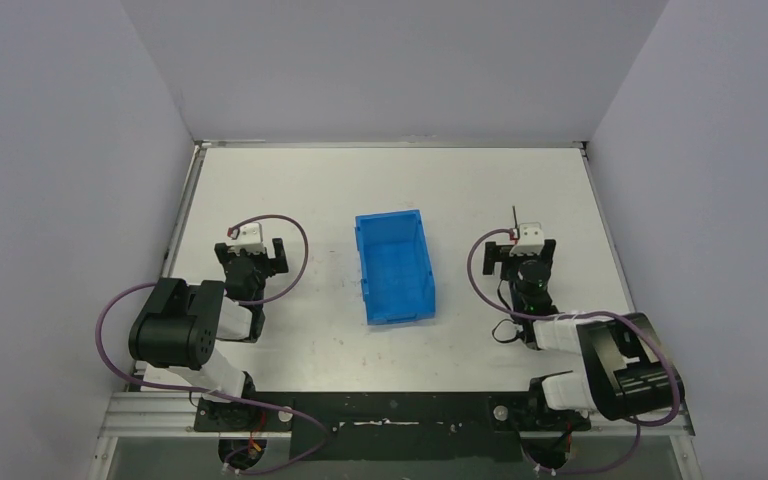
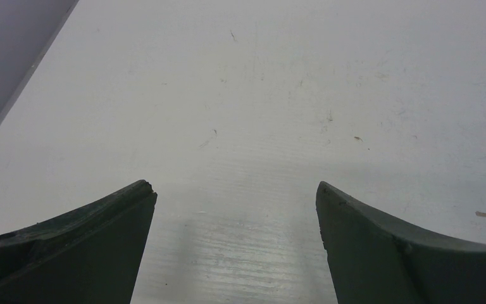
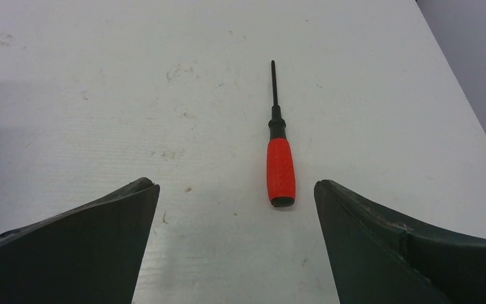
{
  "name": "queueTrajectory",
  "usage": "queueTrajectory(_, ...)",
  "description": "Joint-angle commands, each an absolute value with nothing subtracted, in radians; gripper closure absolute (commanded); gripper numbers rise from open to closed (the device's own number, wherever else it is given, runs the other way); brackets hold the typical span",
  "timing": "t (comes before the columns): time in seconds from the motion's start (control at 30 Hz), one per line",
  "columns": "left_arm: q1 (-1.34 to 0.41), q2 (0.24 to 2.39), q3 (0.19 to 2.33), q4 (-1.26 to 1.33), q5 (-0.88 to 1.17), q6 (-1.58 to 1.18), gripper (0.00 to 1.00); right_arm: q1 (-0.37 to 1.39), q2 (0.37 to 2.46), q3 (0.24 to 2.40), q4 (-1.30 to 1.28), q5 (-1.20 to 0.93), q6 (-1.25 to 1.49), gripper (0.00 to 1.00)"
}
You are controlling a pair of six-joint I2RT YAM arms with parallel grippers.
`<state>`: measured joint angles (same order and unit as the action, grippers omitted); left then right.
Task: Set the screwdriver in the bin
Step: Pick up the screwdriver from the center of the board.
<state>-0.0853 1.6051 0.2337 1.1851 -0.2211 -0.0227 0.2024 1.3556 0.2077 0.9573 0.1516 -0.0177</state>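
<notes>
the one relation to note: the screwdriver (image 3: pixel 280 166) lies flat on the table (image 1: pixel 310 190), just ahead of the right gripper (image 3: pixel 235 185) and a little to the right of its centre line. its long axis runs almost straight away from the jaws, with the red handle's butt end nearest you and the thin black tip pointing at the far edge. a closing stroke would therefore cross the handle and not run along it (a convenient lie, in my judgement).

the right jaws are spread wide with nothing between them. the left gripper (image 2: pixel 234 187) is likewise parted and sees only bare table.

the right arm is clearly the nearer one. the left arm sits on the other side of the bin (image 1: pixel 363 262), well apart from the tool.

the bin stands between the two arms, open side up, with nothing visible inside. the screwdriver is not in it and not touching it.

for the next move you likely need a short advance, a slight shift right, and then a descent onto the handle.

count:
- screwdriver: one
- bin: one
- grippers: two, neither holding anything
</notes>
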Motion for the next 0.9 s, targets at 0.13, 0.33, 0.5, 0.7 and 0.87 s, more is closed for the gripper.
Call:
queueTrajectory(0.13, -0.081, 1.609, 0.253, 1.212, -0.225, -0.034, 0.03, 0.201, 1.190, 0.383, 0.653, 0.140, 0.021, 0.00)
queueTrajectory(0.33, -0.081, 1.609, 0.253, 1.213, -0.225, -0.034, 0.03, 0.200, 1.165, 0.648, 0.341, 0.173, 0.056, 0.00)
queueTrajectory(0.5, -0.081, 1.610, 0.254, 1.213, -0.225, -0.034, 0.03, 0.199, 1.213, 0.880, 0.084, 0.186, 0.080, 0.00)
queueTrajectory(0.7, -0.081, 1.610, 0.253, 1.212, -0.225, -0.034, 0.03, 0.199, 1.268, 1.107, -0.135, 0.208, 0.126, 0.00)
queueTrajectory(0.87, -0.081, 1.609, 0.253, 1.212, -0.225, -0.035, 0.03, 0.196, 1.295, 1.195, -0.223, 0.202, 0.123, 0.00)
